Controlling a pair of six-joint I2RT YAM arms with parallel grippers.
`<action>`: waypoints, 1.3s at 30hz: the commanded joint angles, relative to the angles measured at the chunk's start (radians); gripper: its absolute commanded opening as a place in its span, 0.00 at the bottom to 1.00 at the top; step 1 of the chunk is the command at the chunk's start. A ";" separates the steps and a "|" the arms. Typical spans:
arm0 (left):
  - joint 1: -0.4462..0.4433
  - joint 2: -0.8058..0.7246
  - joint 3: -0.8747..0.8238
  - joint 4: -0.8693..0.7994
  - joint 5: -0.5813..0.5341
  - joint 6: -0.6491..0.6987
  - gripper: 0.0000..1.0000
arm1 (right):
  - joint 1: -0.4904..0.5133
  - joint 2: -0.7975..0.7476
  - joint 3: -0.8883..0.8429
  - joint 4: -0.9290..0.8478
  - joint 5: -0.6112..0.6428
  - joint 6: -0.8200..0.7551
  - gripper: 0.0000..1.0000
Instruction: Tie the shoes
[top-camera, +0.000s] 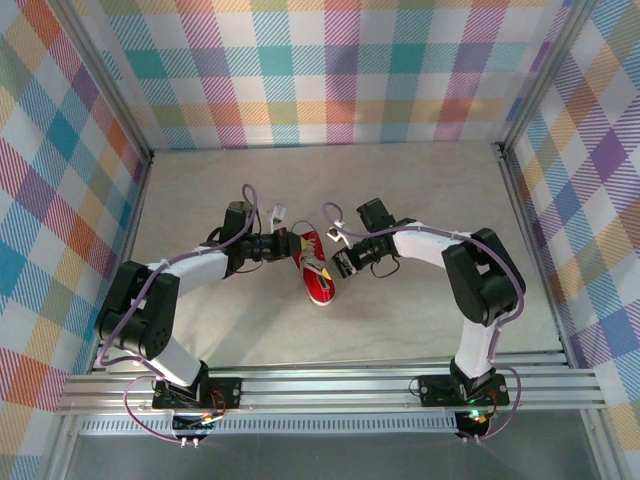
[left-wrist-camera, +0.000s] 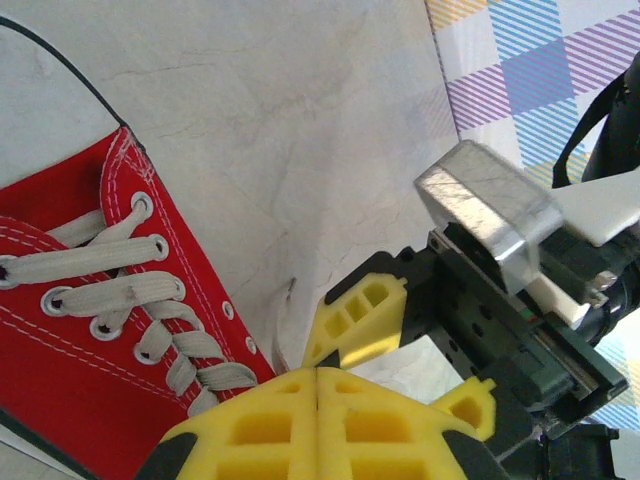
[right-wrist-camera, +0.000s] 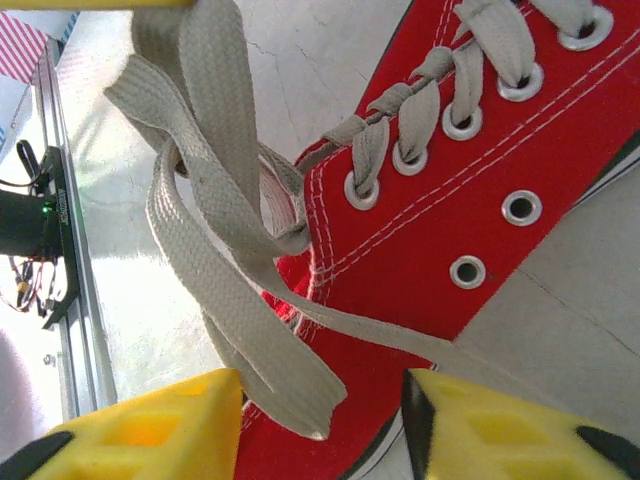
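From above, the shoe (top-camera: 318, 270) lies on the surface (top-camera: 430, 195), with the left pincer (top-camera: 287, 245) just left of it and the right pincer (top-camera: 340, 263) just right. The left wrist view has the left pincer clamped shut beside the shoe, so a tug could drag the shoe along. In the right wrist view the right pincer gapes around a limp lace (right-wrist-camera: 200, 200) by the shoe's eyelets (right-wrist-camera: 361, 188), and the lace may slip free.

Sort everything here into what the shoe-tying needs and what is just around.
For the job: red sneaker, laces, left gripper, right gripper.
Just around: table, plaid walls, aluminium rail.
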 joint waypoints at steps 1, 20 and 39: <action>-0.010 -0.026 0.035 -0.035 -0.006 0.034 0.00 | 0.008 0.021 0.032 -0.036 -0.007 -0.006 0.39; 0.020 -0.038 0.085 -0.217 -0.063 0.162 0.00 | -0.012 -0.036 0.043 -0.166 0.101 -0.032 0.00; 0.049 -0.074 0.041 -0.227 -0.078 0.191 0.00 | -0.015 -0.031 0.043 -0.192 0.117 -0.023 0.00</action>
